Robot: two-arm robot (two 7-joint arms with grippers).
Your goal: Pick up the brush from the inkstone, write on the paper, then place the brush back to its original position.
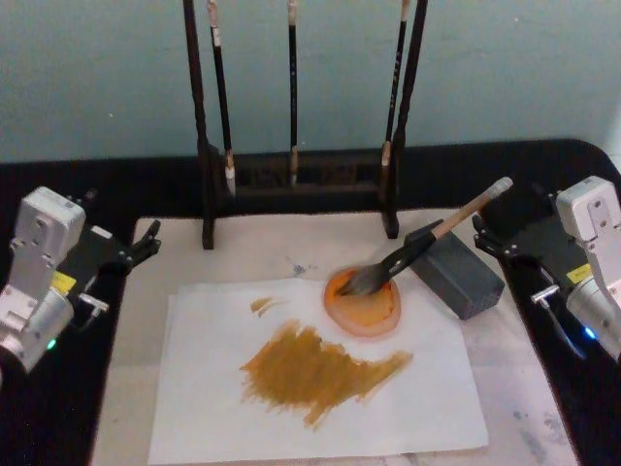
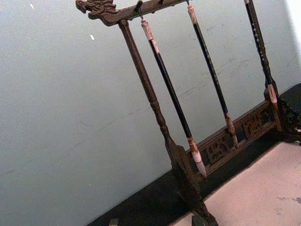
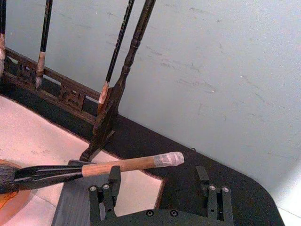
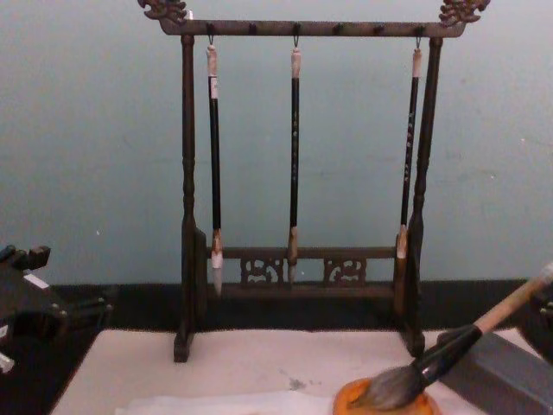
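The brush rack (image 1: 291, 184) and its thin brushes (image 1: 292, 87) wall off the tabletop (image 1: 485, 165) at 12 o'clock. The brush (image 1: 427, 238) handle slants toward 2 o'clock over the grey block (image 1: 466, 277), crowding that side of the inkstone (image 1: 374, 316). Toward 6 o'clock the paper (image 1: 320, 432) lies open from above.

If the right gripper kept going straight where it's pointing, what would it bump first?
Probably the brush: its taped handle end lies just ahead of the right gripper, in line with the gap between its open fingers. Depth is unclear, so it might pass above it.
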